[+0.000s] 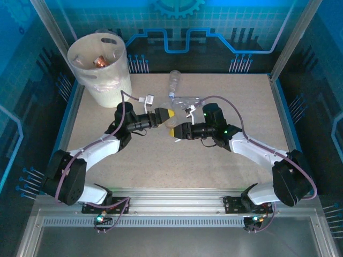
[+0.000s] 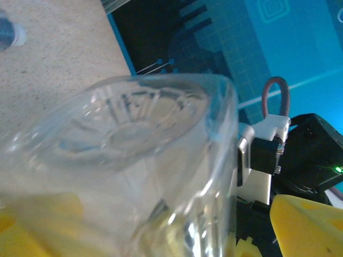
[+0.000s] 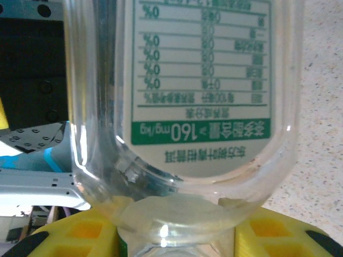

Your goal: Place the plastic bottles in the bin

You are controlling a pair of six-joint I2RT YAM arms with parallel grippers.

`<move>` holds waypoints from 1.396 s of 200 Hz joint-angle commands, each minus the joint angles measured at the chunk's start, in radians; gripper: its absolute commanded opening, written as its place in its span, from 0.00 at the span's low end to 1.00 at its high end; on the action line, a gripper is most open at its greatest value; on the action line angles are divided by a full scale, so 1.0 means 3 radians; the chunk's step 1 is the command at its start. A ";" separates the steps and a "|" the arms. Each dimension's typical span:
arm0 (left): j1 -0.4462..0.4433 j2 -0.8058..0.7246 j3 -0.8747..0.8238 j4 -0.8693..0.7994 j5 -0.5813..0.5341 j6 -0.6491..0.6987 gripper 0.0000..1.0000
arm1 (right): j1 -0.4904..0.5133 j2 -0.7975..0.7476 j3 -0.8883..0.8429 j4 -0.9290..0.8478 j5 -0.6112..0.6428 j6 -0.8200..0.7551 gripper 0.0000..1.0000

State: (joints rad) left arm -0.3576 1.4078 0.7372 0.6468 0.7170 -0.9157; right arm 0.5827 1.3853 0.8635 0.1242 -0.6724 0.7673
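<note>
One half-hidden bottle (image 1: 171,123) between left gripper (image 1: 165,115), right gripper (image 1: 175,130).

Bright, even light fell from overhead on the counter (image 1: 177,176), leaving only faint, soft shadows. The blue walls (image 1: 225,21) behind it glowed. At the left wrist the bottle (image 2: 134,139) sat too close, blurred, with white glare streaks. At the right wrist its label (image 3: 201,80) was sharp, while the picture's lower edge was soft.
</note>
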 commanded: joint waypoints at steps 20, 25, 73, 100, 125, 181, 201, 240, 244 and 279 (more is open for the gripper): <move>-0.0015 0.0097 0.0140 0.0441 0.0131 -0.0108 0.70 | 0.0041 -0.0070 0.0138 0.0090 -0.0201 0.0093 0.32; -0.0015 0.0097 0.0136 0.0451 0.0133 -0.0110 0.67 | 0.0041 -0.0067 0.0143 0.0082 -0.0196 0.0090 0.32; -0.0015 0.0057 0.0141 0.0251 -0.0010 -0.0036 0.59 | 0.0042 -0.0081 0.0226 0.0006 -0.0115 0.0000 0.49; -0.0015 0.0005 0.0142 0.0103 -0.0156 0.0043 0.58 | 0.0034 -0.0145 0.0259 -0.0200 0.0101 -0.0115 0.64; -0.0015 -0.0115 0.0157 -0.0233 -0.0398 0.0226 0.58 | 0.0037 -0.0242 0.0256 -0.0377 0.0372 -0.0210 0.76; -0.0010 -0.0467 0.0558 -0.1806 -0.1342 0.1006 0.56 | 0.0036 -0.0671 0.0102 -0.0782 0.1651 -0.0262 1.00; -0.0010 -0.0510 0.0914 -0.2365 -0.1786 0.1396 0.57 | 0.0034 -0.0821 0.0077 -0.0957 0.2060 -0.0266 1.00; 0.0029 -0.0408 0.1724 -0.2970 -0.2729 0.2028 0.57 | 0.0036 -0.1068 -0.0023 -0.1068 0.2454 -0.0346 1.00; 0.0043 -0.0391 0.1789 -0.2982 -0.2790 0.2068 0.57 | 0.0034 -0.1085 -0.0025 -0.1073 0.2471 -0.0357 1.00; 0.0289 -0.0189 0.2294 -0.2968 -0.2961 0.2218 0.57 | 0.0036 -0.1246 -0.0015 -0.1242 0.2648 -0.0420 1.00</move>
State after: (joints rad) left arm -0.3241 1.3056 1.3239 -0.1905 -0.0505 -0.3515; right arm 0.5842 1.0512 0.8654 -0.1902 0.0338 0.6708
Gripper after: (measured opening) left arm 0.574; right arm 0.998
